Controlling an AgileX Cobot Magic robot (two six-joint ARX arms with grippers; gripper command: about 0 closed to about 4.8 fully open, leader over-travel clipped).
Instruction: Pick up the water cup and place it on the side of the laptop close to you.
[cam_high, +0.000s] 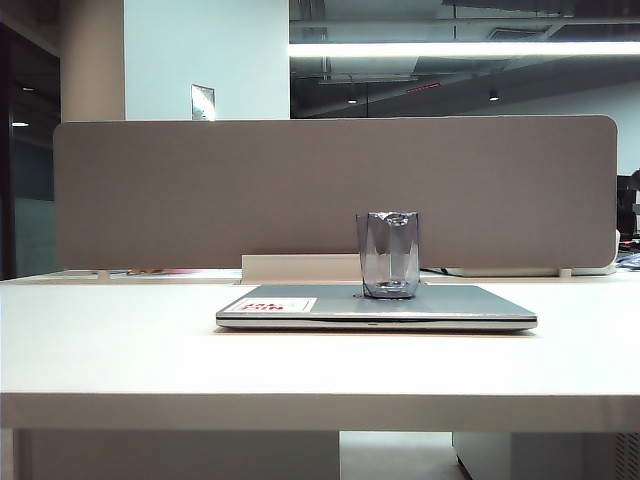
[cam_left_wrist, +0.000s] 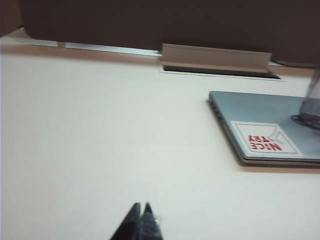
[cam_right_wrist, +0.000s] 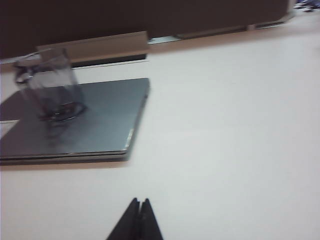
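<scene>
Outside, you saw the water cup (cam_high: 389, 255) standing upright on the closed laptop (cam_high: 440, 305), toward its far edge, on the white table (cam_high: 120, 340); the lid's white sticker (cam_high: 277, 305) carried red print too small to read, and neither gripper showed. From the left wrist, that sticker (cam_left_wrist: 265, 138) read "NiCE TRY", and the left gripper (cam_left_wrist: 142, 207) sat pressed together, well apart from the laptop (cam_left_wrist: 260, 107). From the right wrist, the right gripper (cam_right_wrist: 139, 201) was likewise pressed together, empty, well short of the laptop's (cam_right_wrist: 100, 120) front edge, with the cup (cam_right_wrist: 52, 82) farther off.
</scene>
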